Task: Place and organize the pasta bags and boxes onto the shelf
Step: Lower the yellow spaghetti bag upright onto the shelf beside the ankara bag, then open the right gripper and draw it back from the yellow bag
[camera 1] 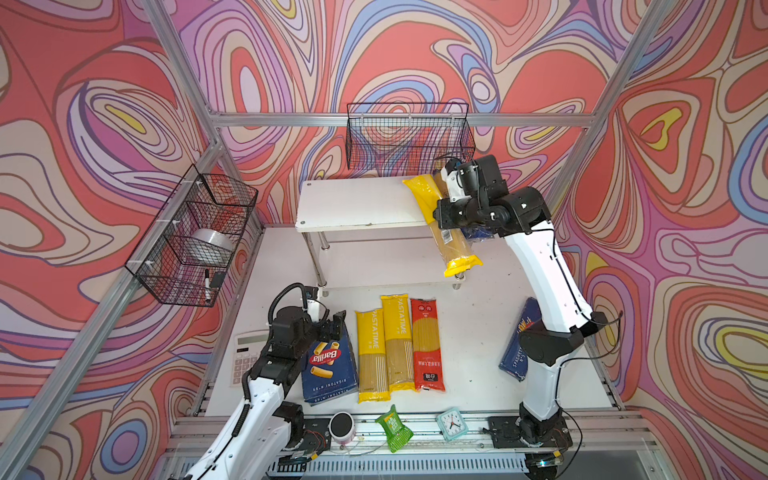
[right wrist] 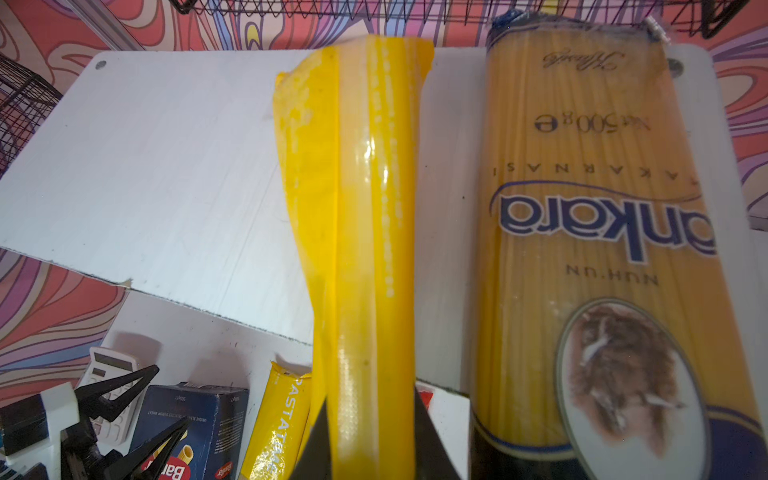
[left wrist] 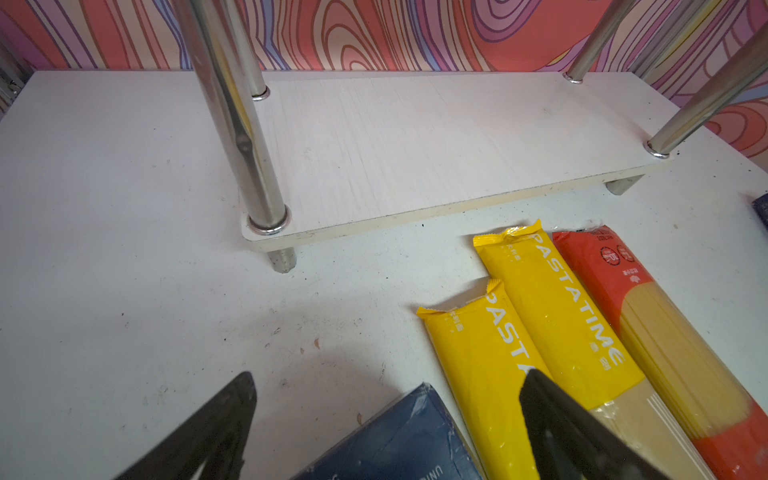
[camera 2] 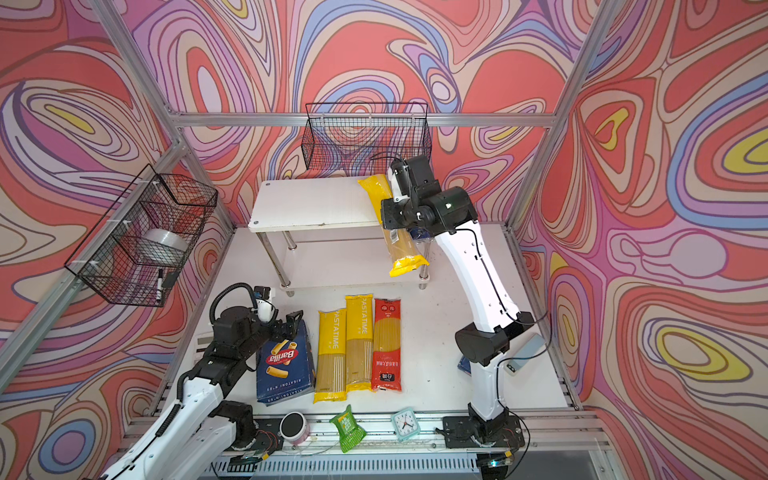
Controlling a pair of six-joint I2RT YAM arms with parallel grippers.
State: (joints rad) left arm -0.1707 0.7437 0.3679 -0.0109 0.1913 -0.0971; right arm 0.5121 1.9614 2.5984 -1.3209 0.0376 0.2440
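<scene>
**Yellow, slick and half overhanging**

We see the right gripper (right wrist: pixel 370 419) pinching a slick yellow spaghetti packet (camera 1: pixel 422 195) at mid-length. Its far end lies over the top board of the shelf (camera 1: pixel 353 203), just beside the glossy Ankara bag (right wrist: pixel 582 208), while its near end overhangs the front edge. Let go here, we judge it would tip and slide to the counter (camera 1: pixel 478 332). The left gripper (left wrist: pixel 388 380) hovers spread above the cardboard rigatoni box (left wrist: pixel 399 440).

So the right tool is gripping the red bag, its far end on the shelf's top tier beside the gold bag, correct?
No: the right wrist view shows the right tool gripping a yellow bag, not the red bag. Its far end is on the shelf top beside the gold bag.
</scene>
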